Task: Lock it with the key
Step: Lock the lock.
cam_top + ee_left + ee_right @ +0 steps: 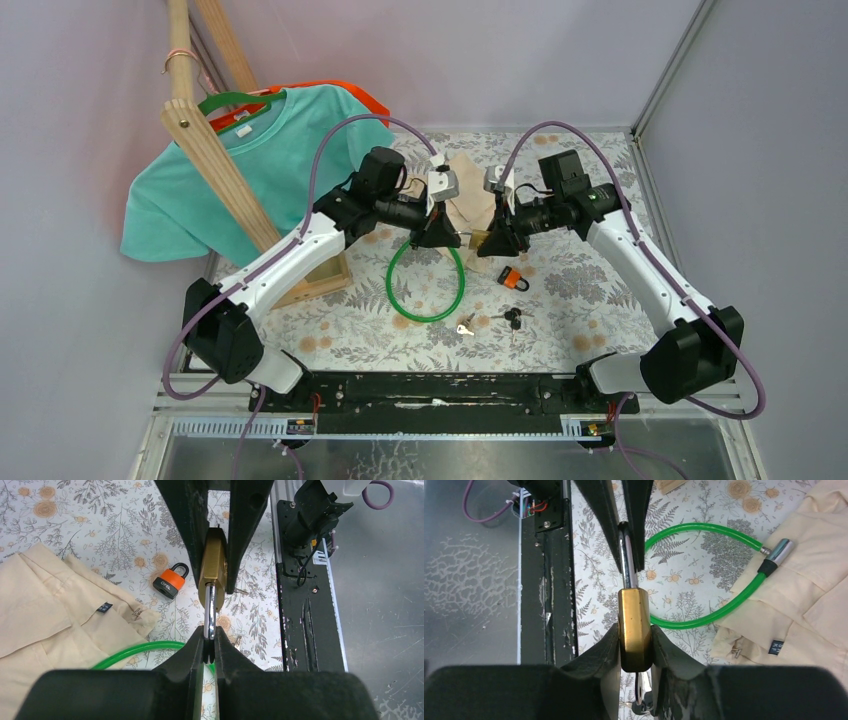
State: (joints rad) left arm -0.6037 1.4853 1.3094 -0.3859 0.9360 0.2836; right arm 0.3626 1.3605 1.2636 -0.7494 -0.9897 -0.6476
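A brass padlock point(480, 238) hangs in the air between my two grippers above the table's middle. My right gripper point(634, 636) is shut on its brass body point(634, 622). A small key point(639, 690) sticks out of the body's underside, between my right fingers. My left gripper point(210, 639) is shut on the silver shackle point(210, 610), which runs into the brass body point(212, 562). In the top view the left gripper point(452, 238) and right gripper point(492, 240) face each other, tip to tip.
An orange padlock point(511, 278) lies on the floral table point(600, 300), with a silver key point(465, 326) and black keys point(513, 317) nearer me. A green cable lock point(425, 285) and beige cloth point(470, 195) lie under the grippers. A teal shirt point(250, 180) hangs on a wooden rack point(215, 165) at left.
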